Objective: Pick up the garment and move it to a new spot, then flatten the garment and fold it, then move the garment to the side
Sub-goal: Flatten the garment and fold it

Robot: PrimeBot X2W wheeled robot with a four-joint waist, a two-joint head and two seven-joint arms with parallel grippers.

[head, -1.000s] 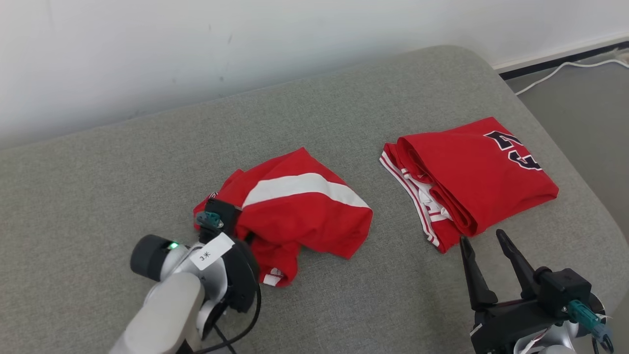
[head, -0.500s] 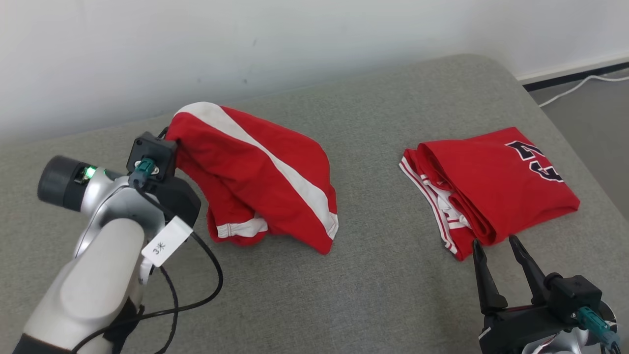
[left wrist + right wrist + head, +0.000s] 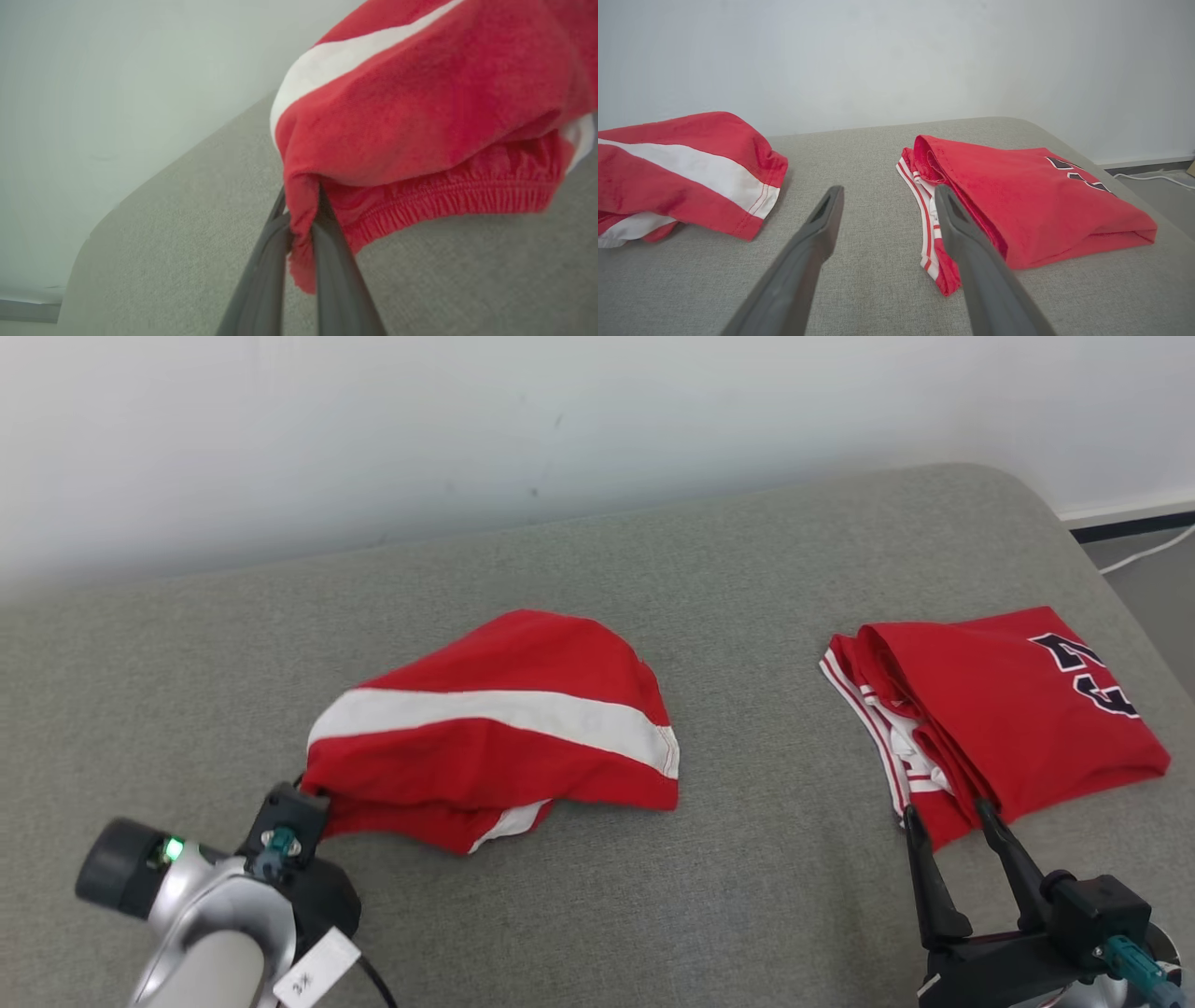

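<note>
Red cloth is pinched between the two dark fingers of the left gripper (image 3: 302,211): its jaws are pressed together on a gathered fold at the edge of the red shorts (image 3: 495,728), right beside the ribbed elastic waistband (image 3: 444,200). In the head view this gripper sits at the 8 o'clock corner of the shorts, with its fingers tucked under the fabric. One white stripe (image 3: 485,711) runs across the shorts from 9 o'clock toward 3 o'clock, and a second patch of white shows at the lower hem. The 3 o'clock end of the shorts rests on the grey upholstered cushion (image 3: 709,896).

Toward 3 o'clock of the shorts, well apart from them, lies one folded red jersey (image 3: 1008,709), its white-and-red trim along the 9 o'clock edge and two dark characters at its 2 o'clock corner. That makes two red garments on the cushion.

At the jersey's 6 o'clock edge is the right gripper (image 3: 888,191), its jaws spread wide with nothing between them and its two fingertips pointing at the trimmed edge.

Beyond the cushion at 12 o'clock stands a pale wall (image 3: 560,420). One white cable (image 3: 1150,548) lies on the floor at 2 o'clock.
</note>
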